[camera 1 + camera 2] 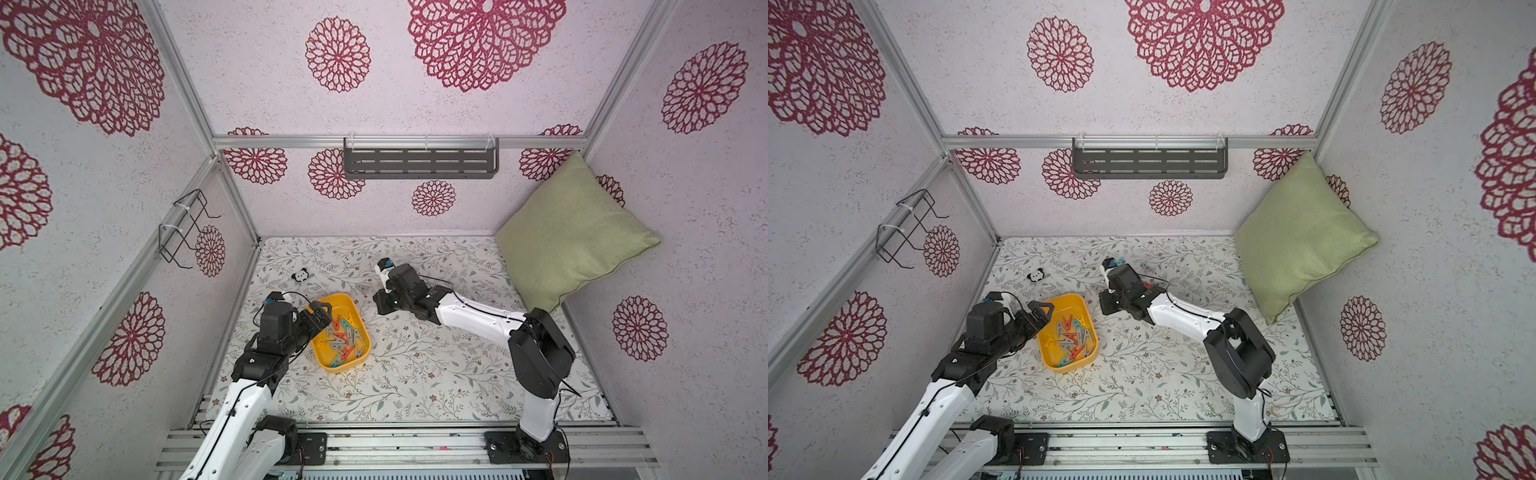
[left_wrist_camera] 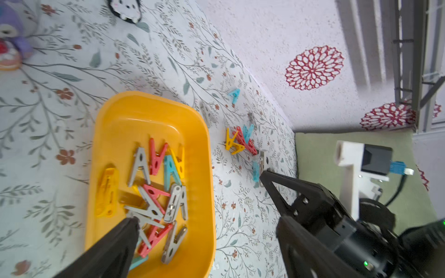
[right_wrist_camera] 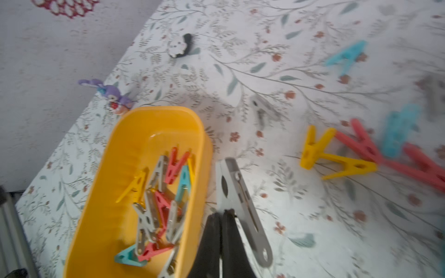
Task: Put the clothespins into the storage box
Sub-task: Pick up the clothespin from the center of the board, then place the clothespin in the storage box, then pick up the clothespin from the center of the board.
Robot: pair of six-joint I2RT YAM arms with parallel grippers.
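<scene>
The yellow storage box (image 1: pixel 340 296) (image 1: pixel 1075 296) sits left of the table's middle and holds several red, grey, teal and yellow clothespins (image 1: pixel 343 336) (image 2: pixel 156 192). My left gripper (image 1: pixel 320 318) (image 2: pixel 206 220) hangs open above the box's left rim, with nothing between its fingers. My right gripper (image 3: pixel 222 213) (image 1: pixel 380 305) is just right of the box and is shut on a grey clothespin (image 3: pixel 238 204). More loose clothespins (image 2: pixel 237 142) lie on the floral cloth behind it: yellow (image 3: pixel 332 158), red (image 3: pixel 368 149) and teal (image 3: pixel 346 55).
A panda toy (image 1: pixel 300 275) lies behind the box, and a purple plush figure (image 3: pixel 113 96) lies near the left wall. A green pillow (image 1: pixel 569 232) leans in the back right corner. On the walls are a dark slotted shelf (image 1: pixel 419 160) and a wire rack (image 1: pixel 187 224).
</scene>
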